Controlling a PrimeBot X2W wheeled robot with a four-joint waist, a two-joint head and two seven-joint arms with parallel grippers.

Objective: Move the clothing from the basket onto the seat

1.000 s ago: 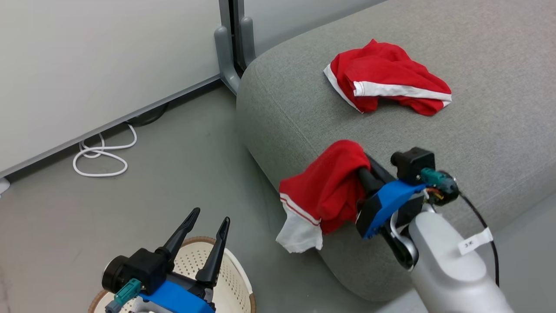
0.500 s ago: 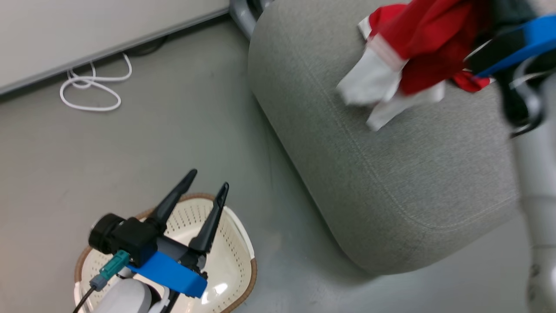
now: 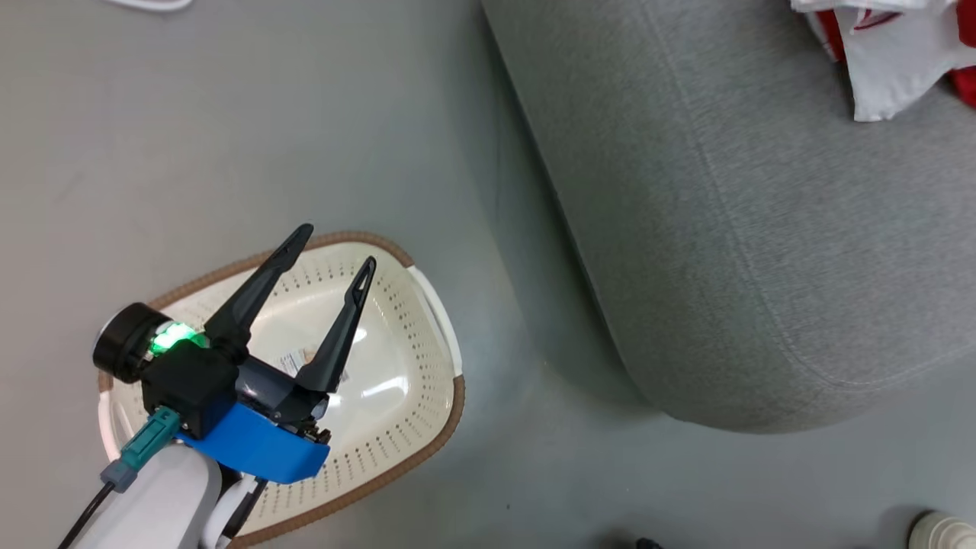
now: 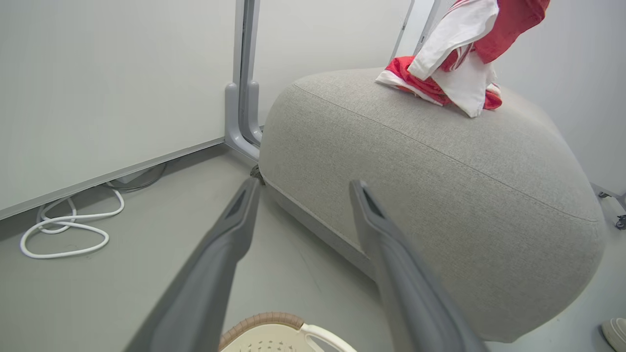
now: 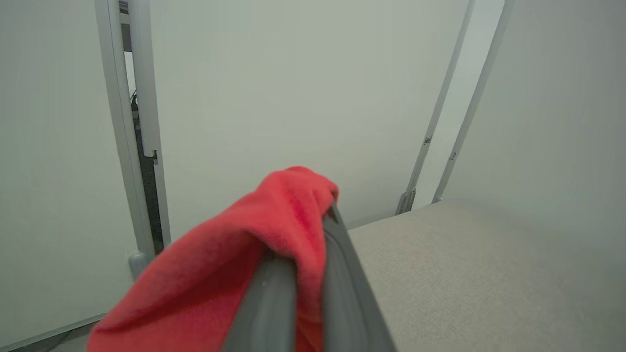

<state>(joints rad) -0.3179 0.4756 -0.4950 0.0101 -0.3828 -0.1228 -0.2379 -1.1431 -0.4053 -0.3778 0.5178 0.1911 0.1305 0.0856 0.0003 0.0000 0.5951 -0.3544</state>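
Note:
The cream basket [image 3: 418,335] stands on the floor at the lower left, with just a label on its bottom. My left gripper [image 3: 337,245] hovers over it, open and empty; its wrist view shows the spread gripper [image 4: 304,184] above the basket rim [image 4: 264,320]. The grey seat [image 3: 762,229] is to the right. My right gripper [image 5: 313,234] is shut on red clothing [image 5: 234,274] above the seat [image 5: 489,274]. That garment [image 4: 469,34] hangs down over another red-and-white garment [image 4: 415,83] lying on the seat [image 4: 440,186]. Its white panel [image 3: 888,61] shows at the head view's top right.
A white cable coil [image 4: 63,234] lies on the grey floor by the wall panels. A grey partition post [image 4: 242,98] stands behind the seat's left end. A pale rounded thing [image 3: 945,530] sits on the floor at the lower right.
The head camera has tilted down, bringing the basket into fuller view. My right gripper has carried the red garment up from the seat's front edge to above the garment lying there.

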